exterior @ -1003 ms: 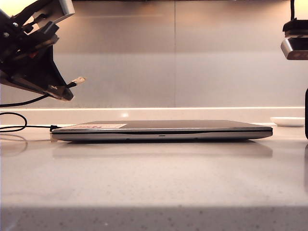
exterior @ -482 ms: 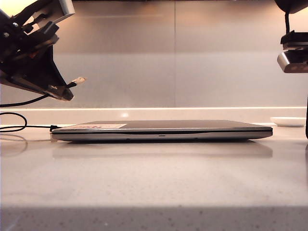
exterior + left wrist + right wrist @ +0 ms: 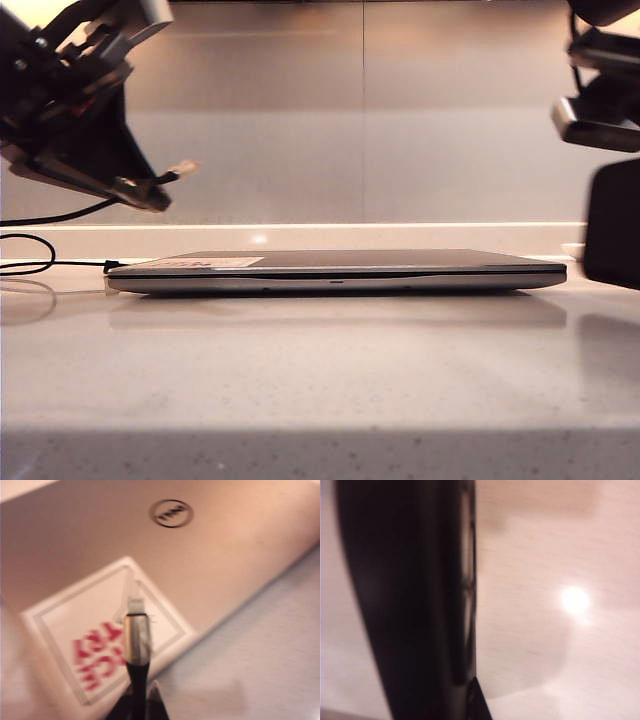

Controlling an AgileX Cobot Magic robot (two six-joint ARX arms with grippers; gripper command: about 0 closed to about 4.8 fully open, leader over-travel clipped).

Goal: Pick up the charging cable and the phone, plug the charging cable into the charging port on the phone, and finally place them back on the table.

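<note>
Over our speckled bench (image 3: 320, 380), left gripper (image 3: 150, 190) clamps the charging cable (image 3: 183, 168), right gripper (image 3: 472, 700) grips the phone (image 3: 612, 225); we should align tip and port squarely, advancing slowly.

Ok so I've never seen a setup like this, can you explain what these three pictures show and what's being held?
It is a two-armed robot at a pale speckled countertop. One picture comes from a camera facing the table; the others sit on each wrist. A closed silver-grey laptop lies on the counter. The left gripper, raised at the left, is shut on a thin black charging cable with its silver tip sticking out. The right gripper, at the right edge, holds a slim black phone upright above the counter.
</note>
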